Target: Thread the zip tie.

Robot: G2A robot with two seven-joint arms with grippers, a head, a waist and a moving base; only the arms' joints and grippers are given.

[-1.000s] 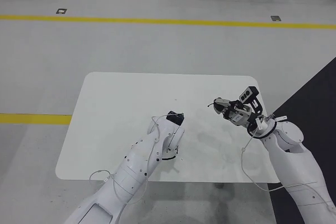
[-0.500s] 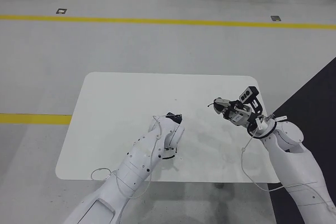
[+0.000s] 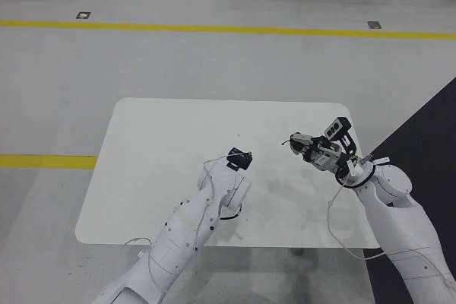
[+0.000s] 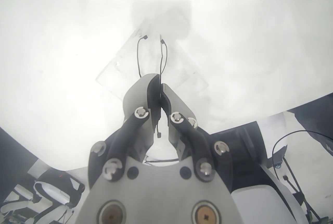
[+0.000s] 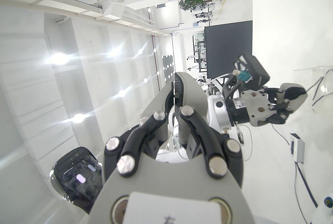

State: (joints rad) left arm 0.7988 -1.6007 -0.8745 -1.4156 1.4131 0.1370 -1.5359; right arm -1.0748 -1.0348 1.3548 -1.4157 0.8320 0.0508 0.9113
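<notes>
Top view, set against a second ago: the left hand [image 3: 239, 160] has turned at the wrist and come up a little at mid-frame over the counter [image 3: 159, 152]. The right hand [image 3: 295, 142] has kept its place to the right of it, well apart. In the left wrist view the left hand is clenched on a thin black zip tie [image 4: 161, 63], which runs up-frame from the fingertips across a clear sheet [image 4: 114, 71]. A second dark strand curves beside it; whether it is the same tie I cannot tell. The right hand looks clenched too, on what is unclear. I judge the threading not yet begun. Bare counter spreads toward the upper left, while the counter's right edge lies near the right hand.
</notes>
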